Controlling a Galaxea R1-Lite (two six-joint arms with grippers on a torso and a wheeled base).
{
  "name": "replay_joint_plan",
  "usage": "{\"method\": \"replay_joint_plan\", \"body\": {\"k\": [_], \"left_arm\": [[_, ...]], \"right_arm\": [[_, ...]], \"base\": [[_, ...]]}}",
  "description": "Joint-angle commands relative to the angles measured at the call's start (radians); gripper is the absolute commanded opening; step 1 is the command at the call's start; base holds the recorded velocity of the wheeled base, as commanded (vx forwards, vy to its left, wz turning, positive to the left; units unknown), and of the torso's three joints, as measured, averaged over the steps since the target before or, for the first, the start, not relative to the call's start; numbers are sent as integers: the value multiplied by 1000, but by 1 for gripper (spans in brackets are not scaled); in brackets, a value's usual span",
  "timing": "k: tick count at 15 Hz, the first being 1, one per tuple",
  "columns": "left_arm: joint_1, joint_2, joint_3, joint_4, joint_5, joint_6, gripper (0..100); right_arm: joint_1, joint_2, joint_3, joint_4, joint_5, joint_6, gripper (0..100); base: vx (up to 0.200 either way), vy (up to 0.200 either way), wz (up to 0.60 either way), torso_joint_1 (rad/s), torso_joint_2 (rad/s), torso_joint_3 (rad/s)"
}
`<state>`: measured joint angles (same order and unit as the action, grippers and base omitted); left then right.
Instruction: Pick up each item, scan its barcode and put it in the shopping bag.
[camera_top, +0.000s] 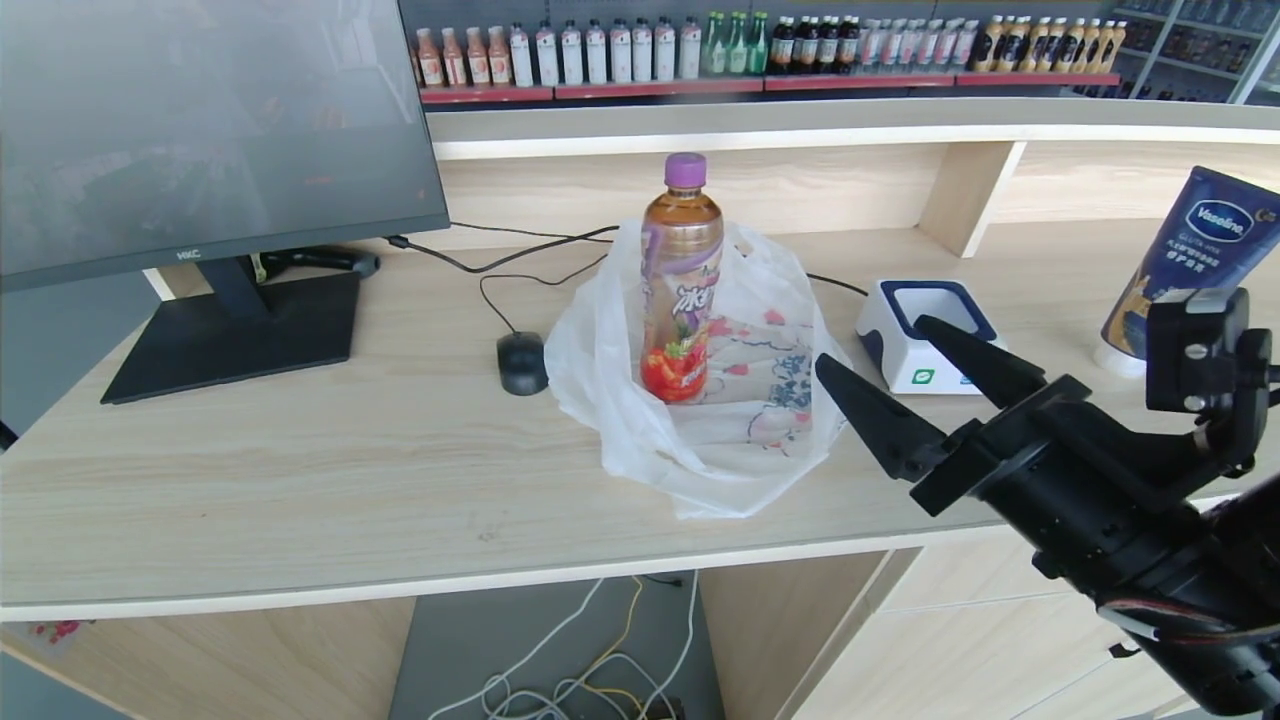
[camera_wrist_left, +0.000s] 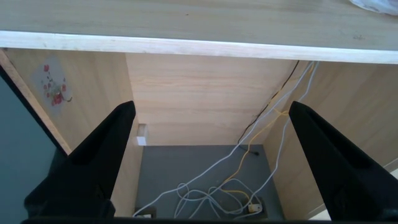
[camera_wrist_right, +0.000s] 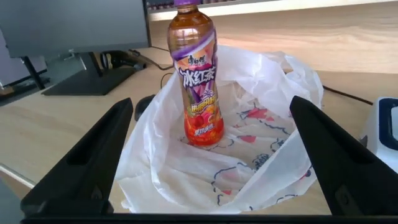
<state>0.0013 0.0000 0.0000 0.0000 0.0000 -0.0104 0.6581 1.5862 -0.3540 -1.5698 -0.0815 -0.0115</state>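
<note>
- Where the worktop (camera_top: 300, 480) runs to its front edge, a narrow strip of plain wood lies before the shopping bag (camera_top: 625, 425).
- Monitor (camera_top: 200, 120) at far left, top and left side cut off.
- That bag sits mid-worktop, mouth open.
- Right hand (camera_top: 870, 340) hovers just right of it, fingers spread, holding nothing.
- Left hand (camera_wrist_left: 212, 106) hovers in front of the worktop's edge, likewise spread and unladen.
- Bottle (camera_top: 682, 290) stands upright inside the bag.
- Tube (camera_top: 1190, 260) at far right, foot hidden behind the right arm.
- Scanner (camera_top: 900, 350) partly behind the right fingers.
- Mouse (camera_top: 522, 362) just left of the bag.
</note>
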Motion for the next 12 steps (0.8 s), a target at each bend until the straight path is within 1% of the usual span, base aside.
{"method": "replay_joint_plan", "body": {"k": [1, 4, 10, 12], "left_arm": [[0, 0, 0, 0, 0, 1, 100], [0, 0, 0, 0, 0, 1, 100], [0, 0, 0, 2, 2, 0, 100], [0, 0, 0, 2, 2, 0, 100]], "right_arm": [[0, -15, 27, -1, 2, -1, 100], [0, -22, 23, -1, 0, -2, 100], [0, -54, 90, -1, 2, -13, 100], [2, -49, 118, -1, 20, -39, 100]], "base": [[0, -200, 0, -7, -2, 7], [0, -200, 0, 12, -2, 4], [0, -200, 0, -1, 3, 2], [0, -200, 0, 0, -2, 5]]}}
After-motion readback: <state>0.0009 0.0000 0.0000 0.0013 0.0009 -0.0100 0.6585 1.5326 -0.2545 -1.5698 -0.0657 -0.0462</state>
